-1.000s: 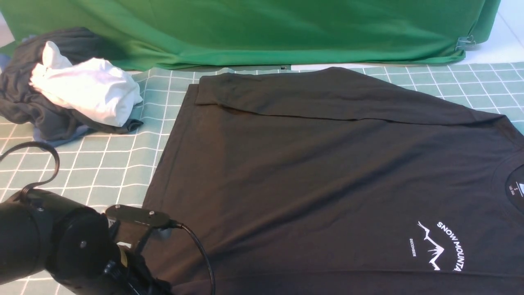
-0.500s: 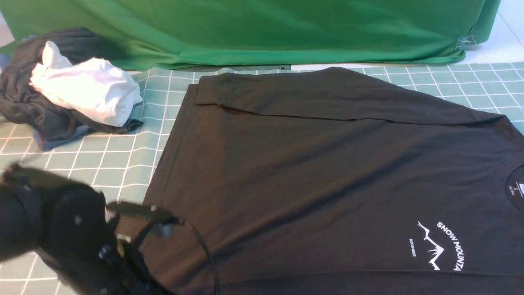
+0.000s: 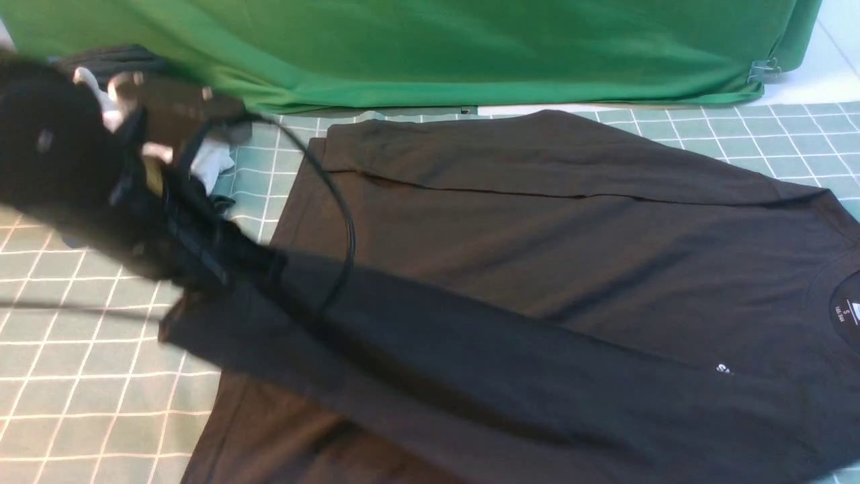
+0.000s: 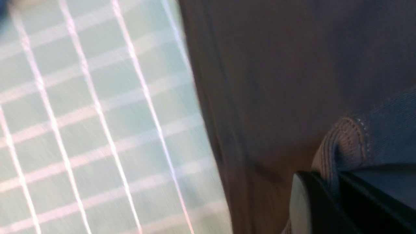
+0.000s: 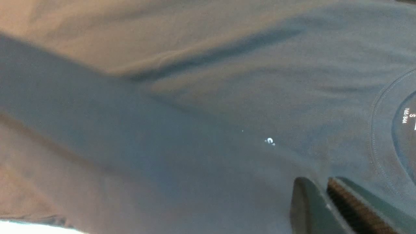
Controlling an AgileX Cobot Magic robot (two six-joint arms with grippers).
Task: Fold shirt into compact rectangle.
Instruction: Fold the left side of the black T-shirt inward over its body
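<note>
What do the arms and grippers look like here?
Bulky black left arm, flat dark wrist plate with silver screws, thin black cable looping off it. Jaws: black, one pale-edged, on the left gripper; dark on the right gripper. Right arm unseen.

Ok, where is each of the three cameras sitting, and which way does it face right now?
Front: between the arms, facing forward over the large black thin-fabric T-shirt on the green checked mat; blurred left gripper holds its edge up.
Left wrist: on that wrist, facing mat and hem past that gripper's fingers.
Right wrist: on that wrist, facing the collar past the right gripper.
Shared: front and right wrist both show the white neck label.
</note>
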